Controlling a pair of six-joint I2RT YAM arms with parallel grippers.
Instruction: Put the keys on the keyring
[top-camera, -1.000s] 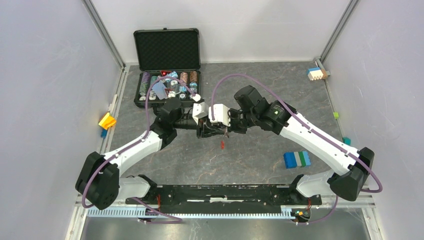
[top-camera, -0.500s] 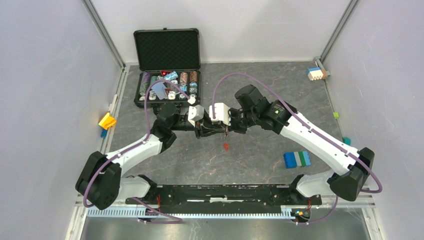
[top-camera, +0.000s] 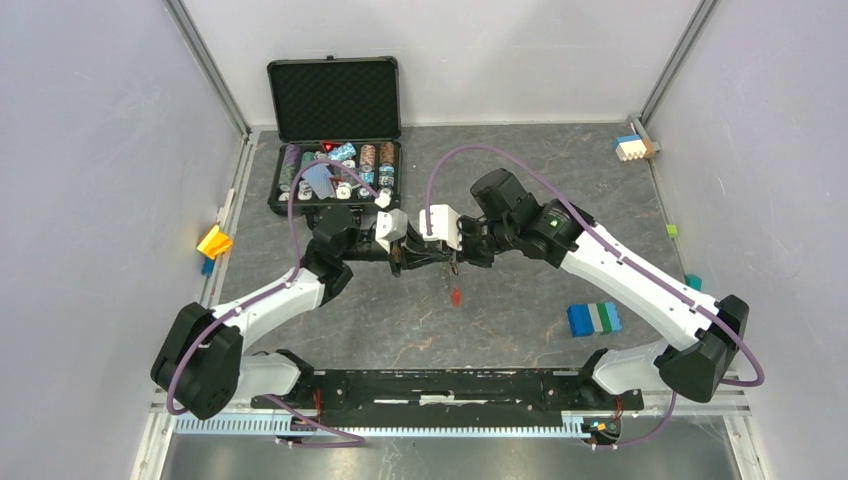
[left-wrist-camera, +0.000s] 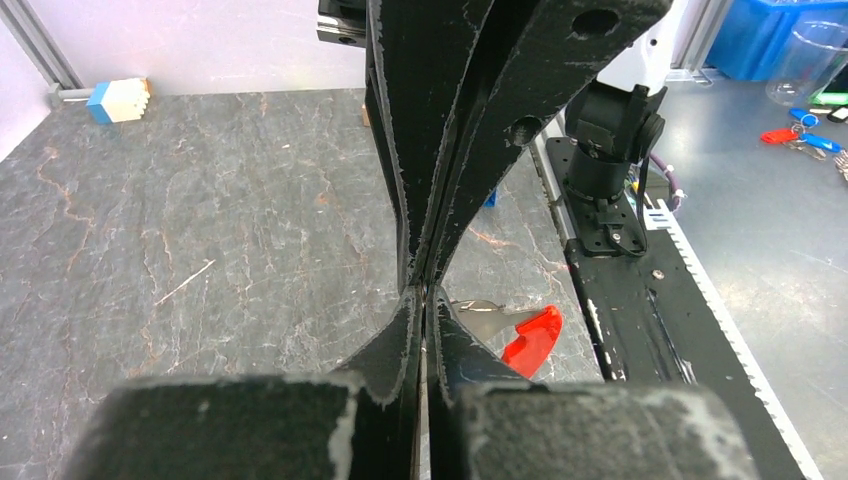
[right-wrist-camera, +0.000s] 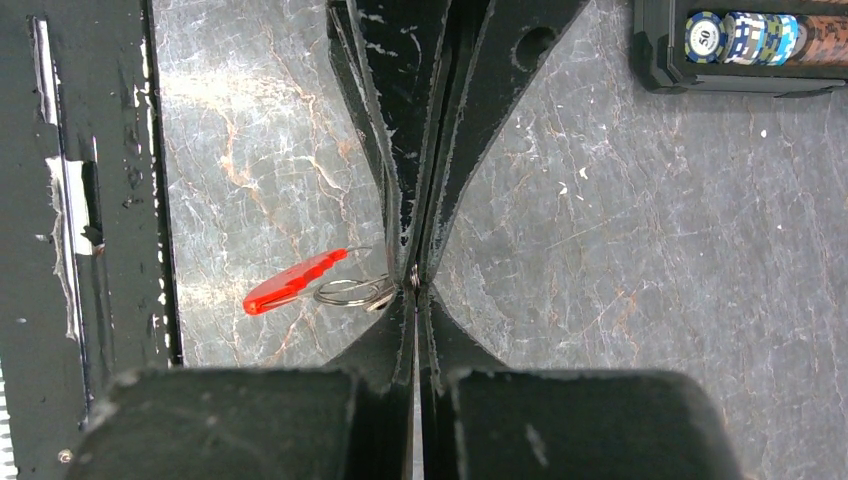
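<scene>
My two grippers meet tip to tip above the table's middle. My right gripper (top-camera: 450, 262) (right-wrist-camera: 415, 283) is shut on the keyring (right-wrist-camera: 350, 292). Its silvery loop sticks out left of the tips and the red tag (right-wrist-camera: 295, 282) hangs from it above the table. The tag also shows in the top view (top-camera: 455, 296) and in the left wrist view (left-wrist-camera: 530, 340). My left gripper (top-camera: 405, 258) (left-wrist-camera: 425, 290) is shut. Only a small silvery bit shows in the pinch where the tips meet. The key's black head is hidden between the jaws.
An open black case (top-camera: 335, 165) of poker chips stands at the back left, just behind the left arm. A blue, white and green block (top-camera: 594, 318) lies at the right. Small blocks lie at the back right corner (top-camera: 633, 148) and the left edge (top-camera: 214, 242).
The left gripper has closed. The right gripper stays at the meeting point. The red tag has swung a little right and down.
</scene>
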